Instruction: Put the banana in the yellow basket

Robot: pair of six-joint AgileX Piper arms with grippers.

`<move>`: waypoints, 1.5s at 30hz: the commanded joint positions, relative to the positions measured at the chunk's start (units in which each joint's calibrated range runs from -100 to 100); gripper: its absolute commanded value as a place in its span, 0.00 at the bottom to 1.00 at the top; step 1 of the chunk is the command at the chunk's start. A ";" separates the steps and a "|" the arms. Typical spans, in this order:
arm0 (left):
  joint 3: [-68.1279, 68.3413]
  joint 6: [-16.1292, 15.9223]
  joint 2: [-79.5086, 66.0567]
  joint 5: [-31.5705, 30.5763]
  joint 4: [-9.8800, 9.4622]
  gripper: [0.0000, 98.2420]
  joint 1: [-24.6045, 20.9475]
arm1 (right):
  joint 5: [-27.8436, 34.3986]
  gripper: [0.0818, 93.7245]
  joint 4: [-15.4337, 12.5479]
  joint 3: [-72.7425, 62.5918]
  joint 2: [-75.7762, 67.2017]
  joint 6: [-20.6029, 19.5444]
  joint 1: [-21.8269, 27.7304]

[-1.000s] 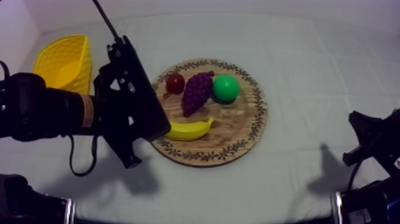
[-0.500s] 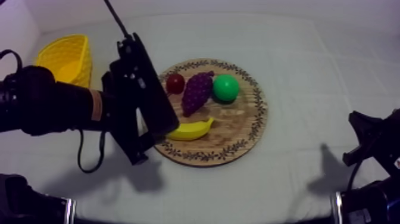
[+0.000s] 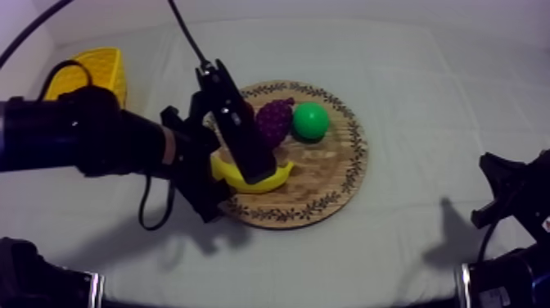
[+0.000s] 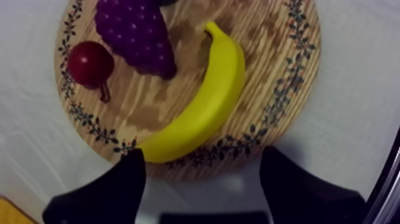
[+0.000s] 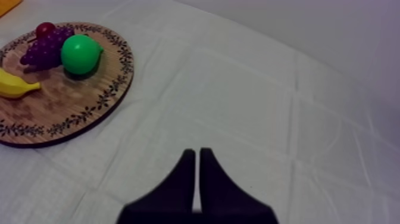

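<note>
My left jaws stand wide open with nothing in them, above the wooden board's (image 4: 262,36) near rim. The banana (image 4: 202,107) lies just ahead, one end close beside a finger (image 4: 122,184). In the top view it sits at the board's 7 o'clock. Grapes (image 4: 137,33) and a small red fruit (image 4: 89,62) lie beyond. The yellow basket (image 3: 105,67) is at 10 o'clock from the board on the bench (image 3: 426,74). My right jaws are pressed together, empty, over bare cloth.
</note>
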 commanded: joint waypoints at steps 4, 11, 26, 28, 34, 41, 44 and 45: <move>-4.58 -1.74 8.19 2.09 1.72 0.71 -0.69 | -0.02 0.00 -0.02 -0.03 -0.04 0.02 -0.01; -11.82 -2.89 16.41 7.84 3.28 0.70 -0.82 | -0.02 0.00 -0.02 -0.03 -0.04 0.02 -0.01; -20.38 1.28 24.01 16.52 1.90 0.43 0.27 | -0.02 0.00 -0.02 -0.03 -0.04 0.02 -0.01; -21.01 1.93 24.62 17.19 1.64 0.39 0.36 | -0.02 0.00 -0.02 -0.03 -0.04 0.02 -0.01; -22.63 4.35 24.98 19.40 -0.06 0.32 1.02 | -0.02 0.00 -0.02 -0.03 -0.04 0.02 -0.01; -29.77 4.86 20.54 29.10 -2.71 0.30 0.72 | -0.02 0.00 -0.02 -0.03 -0.04 0.02 -0.01; -32.84 4.62 16.90 32.40 -4.24 0.30 -0.03 | -0.02 0.00 -0.02 -0.03 -0.04 0.02 -0.01; -33.82 4.49 15.59 33.31 -4.77 0.29 -0.40 | -0.02 0.00 -0.02 -0.03 -0.04 0.02 -0.01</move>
